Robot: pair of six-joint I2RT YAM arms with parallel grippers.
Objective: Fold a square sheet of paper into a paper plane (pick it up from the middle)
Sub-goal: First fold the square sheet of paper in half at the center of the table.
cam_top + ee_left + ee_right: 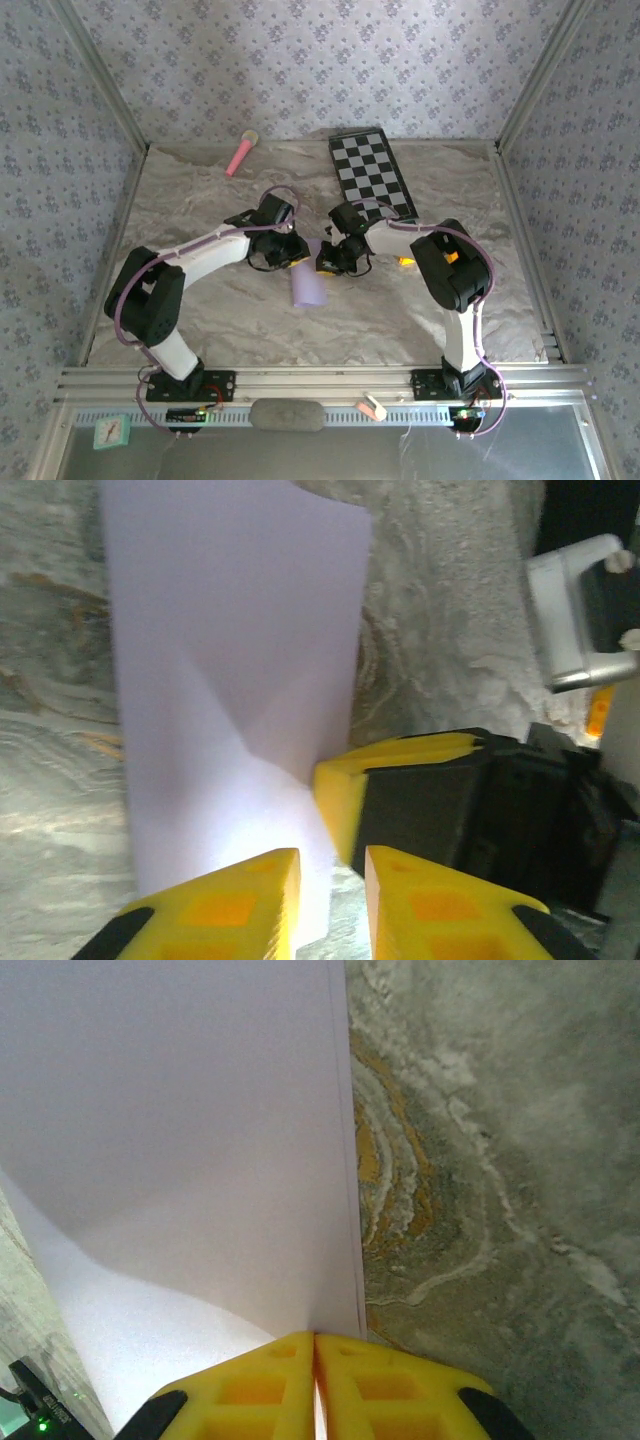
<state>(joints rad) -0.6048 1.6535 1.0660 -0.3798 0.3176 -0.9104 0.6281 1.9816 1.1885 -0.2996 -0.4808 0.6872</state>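
While your right tool (pixel 315 1342) has its yellow jaws pressed flat together on one long edge of the square sheet of paper (pixel 180 1130), treat that pinch as the anchor and do not drag it. Sheet reads as already doubled over: two layers show along its long edge, and a slanted shadow crosses it in the left wrist view. Your left tool (pixel 332 865) stands slightly open, a narrow gap between its jaws, with the sheet lying below them but not yet nipped. Likely step: getting a second hold beside the first. Do it well by setting the left jaws squarely on paper alone, since the right tool sits just at 3 o'clock of them and is easy to catch. Keep both layers lined up, and pull neither tool away from the other; thin paper will probably tear or skew. Position, top view: sheet at mid-desk (pixel 500 1180), trailing toward 6 o'clock from the pair, left tool at its 11 o'clock, right tool at its 1 o'clock, nearly nose to nose.
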